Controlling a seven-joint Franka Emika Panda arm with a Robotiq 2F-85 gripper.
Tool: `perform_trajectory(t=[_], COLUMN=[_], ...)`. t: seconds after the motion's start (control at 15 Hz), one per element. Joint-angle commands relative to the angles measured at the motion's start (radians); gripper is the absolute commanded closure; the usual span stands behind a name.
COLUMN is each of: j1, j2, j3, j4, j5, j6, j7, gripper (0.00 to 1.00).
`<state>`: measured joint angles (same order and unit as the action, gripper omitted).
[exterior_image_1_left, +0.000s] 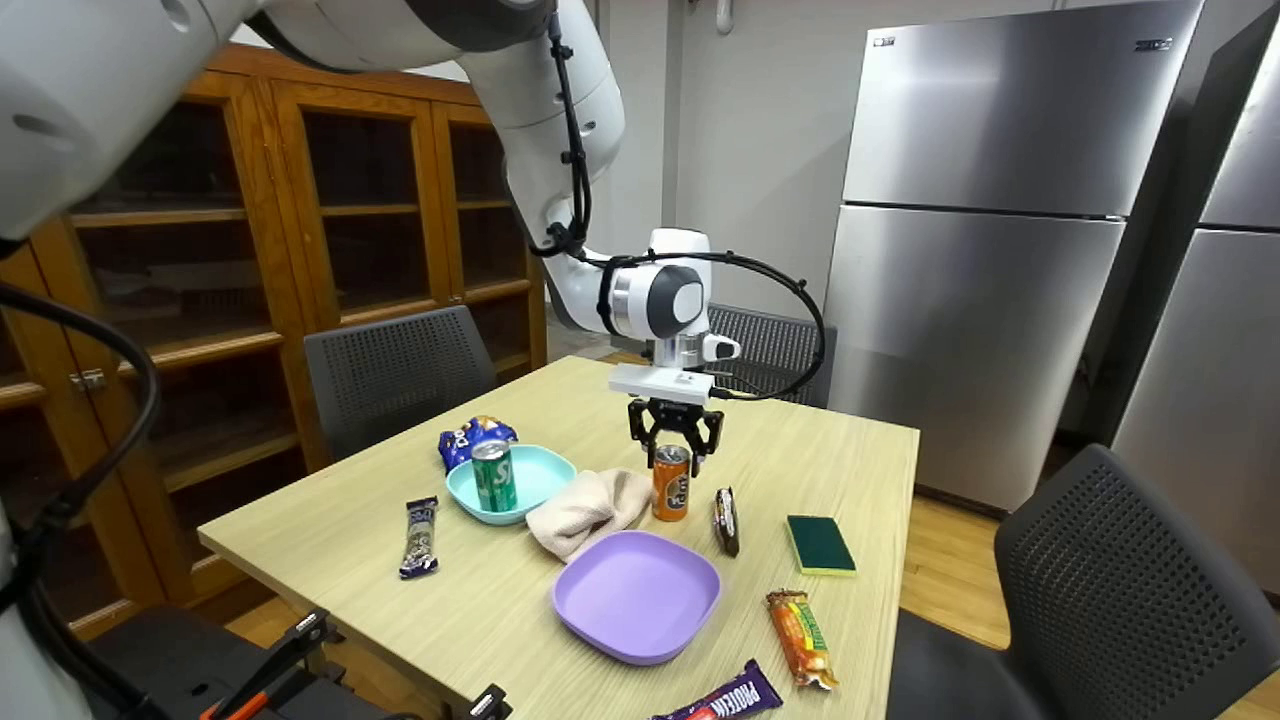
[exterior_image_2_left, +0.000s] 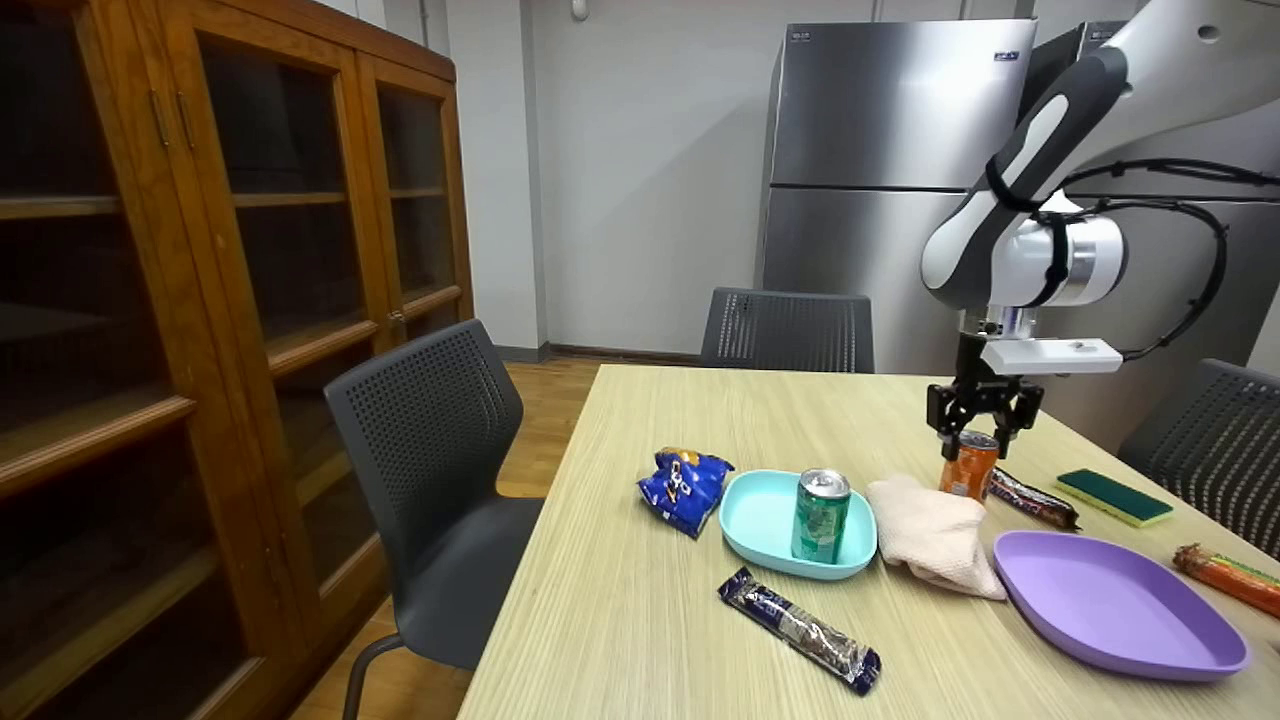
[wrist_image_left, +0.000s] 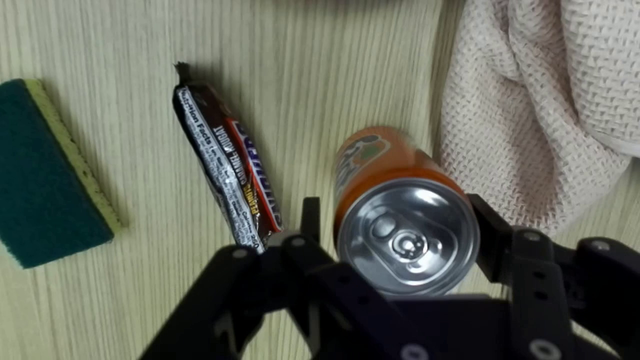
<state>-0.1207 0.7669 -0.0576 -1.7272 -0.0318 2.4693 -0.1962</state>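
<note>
An orange Fanta can (exterior_image_1_left: 671, 492) stands upright on the table, seen in both exterior views. My gripper (exterior_image_1_left: 675, 460) points down over it with one finger on each side of its upper part. In the wrist view, the can's silver lid (wrist_image_left: 407, 240) lies between the fingers. A strip of table shows between the can and the left finger (wrist_image_left: 311, 217), while the right finger (wrist_image_left: 492, 240) is close against the can or touching it. A crumpled beige cloth (wrist_image_left: 530, 125) lies beside the can. On the opposite side is a dark-wrapped chocolate bar (wrist_image_left: 227, 165), partly covered by the gripper.
A purple plate (exterior_image_1_left: 637, 597) sits near the cloth. A turquoise bowl (exterior_image_2_left: 750, 515) holds a green can (exterior_image_2_left: 820, 515). Around them lie a blue snack bag (exterior_image_2_left: 686, 490), a silver-blue bar (exterior_image_2_left: 800, 630), a green sponge (exterior_image_1_left: 820, 545), an orange-wrapped bar (exterior_image_1_left: 800, 638) and a purple bar (exterior_image_1_left: 730, 698).
</note>
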Motion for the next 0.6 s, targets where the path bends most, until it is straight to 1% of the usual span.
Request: perform_trajectory(t=[0.0, 0.07, 0.27, 0.33, 0.53], j1=[-0.015, -0.015, -0.015, -0.032, -0.032], j2=[0.002, -0.004, -0.038, -0.055, -0.107], j3=[0.015, 0.015, 0.016, 0.035, 0.036], j4=[0.016, 0.015, -0.004, -0.007, -0.029], j5=[-0.016, -0.017, -0.028, -0.014, -0.023], j6=[-0.02, -0.03, -0.038, -0.067, -0.09], j7=[-0.027, -0.031, -0.053, -0.084, -0.12], gripper=[0.58, 0.62, 0.62, 0.62, 0.62])
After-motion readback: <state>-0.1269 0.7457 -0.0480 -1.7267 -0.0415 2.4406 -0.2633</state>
